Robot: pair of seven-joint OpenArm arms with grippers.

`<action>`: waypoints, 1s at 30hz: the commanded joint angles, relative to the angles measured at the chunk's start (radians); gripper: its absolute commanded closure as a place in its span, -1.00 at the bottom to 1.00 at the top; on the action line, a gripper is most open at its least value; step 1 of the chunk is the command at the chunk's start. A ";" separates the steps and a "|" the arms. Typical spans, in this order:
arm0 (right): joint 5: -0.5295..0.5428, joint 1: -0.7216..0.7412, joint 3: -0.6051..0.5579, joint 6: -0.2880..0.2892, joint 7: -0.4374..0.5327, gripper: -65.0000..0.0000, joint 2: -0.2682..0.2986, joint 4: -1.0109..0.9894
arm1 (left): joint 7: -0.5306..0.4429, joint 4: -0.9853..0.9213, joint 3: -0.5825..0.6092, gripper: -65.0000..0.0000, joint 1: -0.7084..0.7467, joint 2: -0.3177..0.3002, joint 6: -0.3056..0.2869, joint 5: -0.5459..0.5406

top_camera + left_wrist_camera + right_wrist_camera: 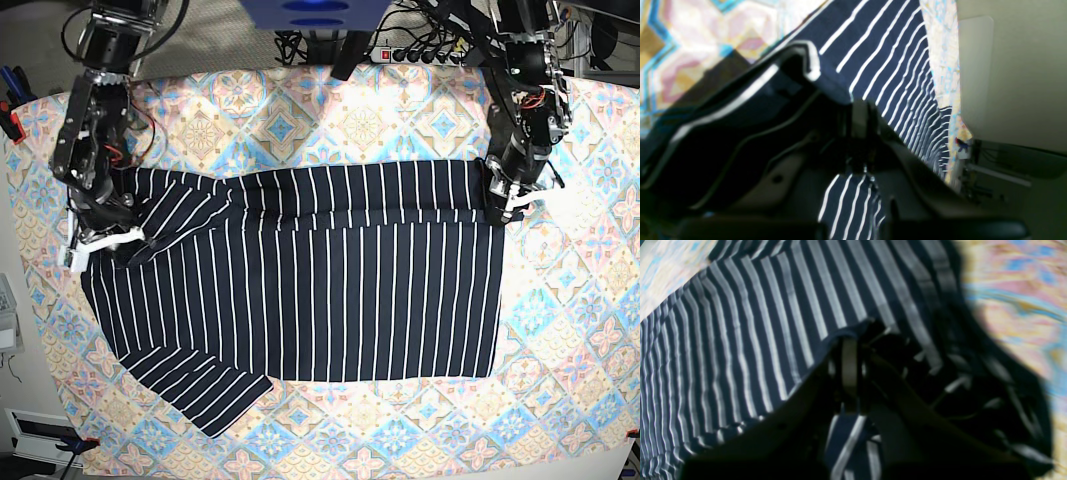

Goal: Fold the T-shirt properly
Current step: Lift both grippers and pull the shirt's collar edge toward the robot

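The dark navy T-shirt (320, 290) with thin white stripes lies spread on the tablecloth, its far edge folded over toward the front as a band. One sleeve (195, 385) sticks out at the front left. My left gripper (508, 203) is at the shirt's far right corner, shut on the folded edge; in the left wrist view (860, 111) cloth (887, 46) drapes over its fingers. My right gripper (100, 236) is at the shirt's far left corner, shut on bunched cloth; in the right wrist view (850, 340) striped cloth (750, 340) runs between its fingers.
The pastel tile-patterned tablecloth (570, 330) covers the table. A power strip and cables (420, 50) lie beyond the table's left edge. Red clamps (10, 122) hold the tablecloth at the left edge.
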 commanded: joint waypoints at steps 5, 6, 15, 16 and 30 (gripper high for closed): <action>0.000 0.028 0.011 0.004 0.021 0.98 0.021 -0.029 | -0.008 0.019 -0.005 1.00 -0.009 -0.013 -0.015 0.012; 0.000 0.024 0.013 0.004 0.021 0.94 0.024 -0.027 | -0.008 0.017 -0.005 1.00 -0.009 -0.013 -0.015 0.012; 0.002 -0.023 0.013 0.004 0.029 0.65 0.038 0.013 | -0.005 0.017 -0.003 0.28 -0.006 -0.013 -0.009 0.007; 0.002 -0.034 0.013 0.004 0.029 0.64 0.038 0.029 | -0.005 0.017 -0.003 0.27 -0.005 -0.013 -0.009 0.006; 0.008 -0.284 0.094 0.004 0.029 0.64 0.035 0.215 | -0.002 0.075 -0.006 0.39 0.158 0.010 -0.012 -0.209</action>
